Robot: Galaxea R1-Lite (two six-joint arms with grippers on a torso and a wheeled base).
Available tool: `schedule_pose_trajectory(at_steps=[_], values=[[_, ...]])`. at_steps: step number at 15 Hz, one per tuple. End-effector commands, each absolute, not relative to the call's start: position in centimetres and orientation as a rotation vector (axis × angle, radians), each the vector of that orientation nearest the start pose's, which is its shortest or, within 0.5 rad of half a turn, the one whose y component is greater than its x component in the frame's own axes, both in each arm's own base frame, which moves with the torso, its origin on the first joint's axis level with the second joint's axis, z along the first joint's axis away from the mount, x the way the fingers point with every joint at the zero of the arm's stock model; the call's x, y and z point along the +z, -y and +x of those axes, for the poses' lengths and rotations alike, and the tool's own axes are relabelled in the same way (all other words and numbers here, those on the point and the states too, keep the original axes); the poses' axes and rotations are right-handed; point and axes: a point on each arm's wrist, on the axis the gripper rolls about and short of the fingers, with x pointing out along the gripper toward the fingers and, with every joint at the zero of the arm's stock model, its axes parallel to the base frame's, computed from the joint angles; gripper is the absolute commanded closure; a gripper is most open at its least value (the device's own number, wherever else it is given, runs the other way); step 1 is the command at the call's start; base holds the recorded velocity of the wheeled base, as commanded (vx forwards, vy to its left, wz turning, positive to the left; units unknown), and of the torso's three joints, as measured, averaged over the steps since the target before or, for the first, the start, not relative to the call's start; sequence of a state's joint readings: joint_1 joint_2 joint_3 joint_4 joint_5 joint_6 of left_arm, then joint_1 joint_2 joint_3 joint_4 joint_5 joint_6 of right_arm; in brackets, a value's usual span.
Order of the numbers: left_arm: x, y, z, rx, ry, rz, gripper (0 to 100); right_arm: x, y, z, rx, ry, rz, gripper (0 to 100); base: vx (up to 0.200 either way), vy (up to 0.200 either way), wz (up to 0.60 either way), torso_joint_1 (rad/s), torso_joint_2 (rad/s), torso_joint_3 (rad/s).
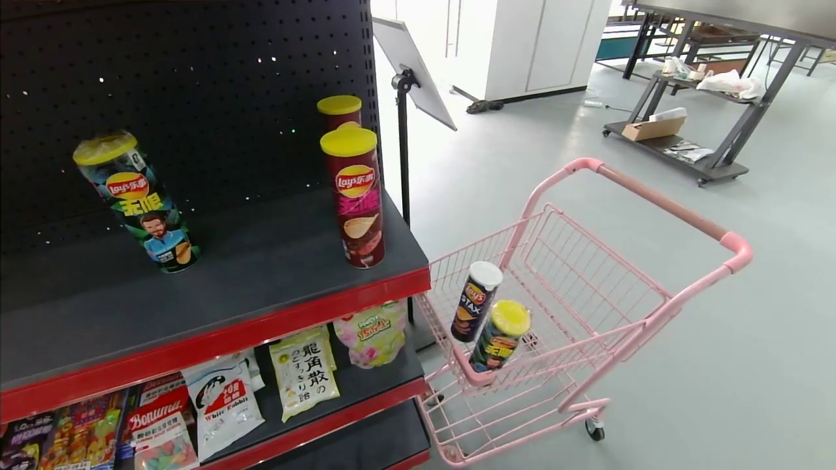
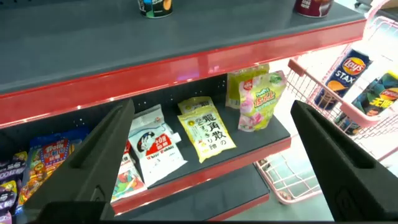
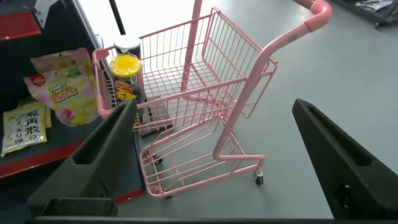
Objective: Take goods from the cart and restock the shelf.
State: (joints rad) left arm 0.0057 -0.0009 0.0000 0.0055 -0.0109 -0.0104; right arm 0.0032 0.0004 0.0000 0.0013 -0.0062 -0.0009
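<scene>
Take the yellow-lidded chip canister (image 1: pixel 499 336), leaning in the pink cart (image 1: pixel 653 194) at five o'clock of the head view beside the white-lidded canister (image 1: pixel 475 301), round mid-body, judging it light, stiff, slick and dentable, with right gripper (image 3: pixel 212 104) or left gripper (image 2: pixel 211 109), both spread wide and empty.

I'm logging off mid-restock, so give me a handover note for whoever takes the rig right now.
Left gripper: open, empty, facing the lower snack shelf.
Right gripper: open, empty, pointed toward the pink cart.
Done: three chip cans stand on the top shelf: green can, maroon can, second maroon can behind it.
Left: white-lidded can and yellow-lidded can lean in the cart's shelf-side end, neither grasped.
</scene>
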Motion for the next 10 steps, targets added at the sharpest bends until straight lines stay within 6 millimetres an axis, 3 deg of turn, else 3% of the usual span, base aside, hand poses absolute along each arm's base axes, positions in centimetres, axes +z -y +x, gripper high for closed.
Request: schedule_pose_trajectory(at_steps=[1,10], values=[[7.49,0.03,-2.28,-0.006,-0.006,-0.011,0,7.54,0.02,-2.27,-0.003,-0.003,-0.002,0,0.0,0.0,0.0,-0.105,0.28,0.139],[7.49,0.03,-2.28,0.0,-0.006,-0.011,0,7.54,0.02,-2.27,-0.003,-0.003,0.0,0,0.0,0.0,0.0,-0.141,0.36,0.212]])
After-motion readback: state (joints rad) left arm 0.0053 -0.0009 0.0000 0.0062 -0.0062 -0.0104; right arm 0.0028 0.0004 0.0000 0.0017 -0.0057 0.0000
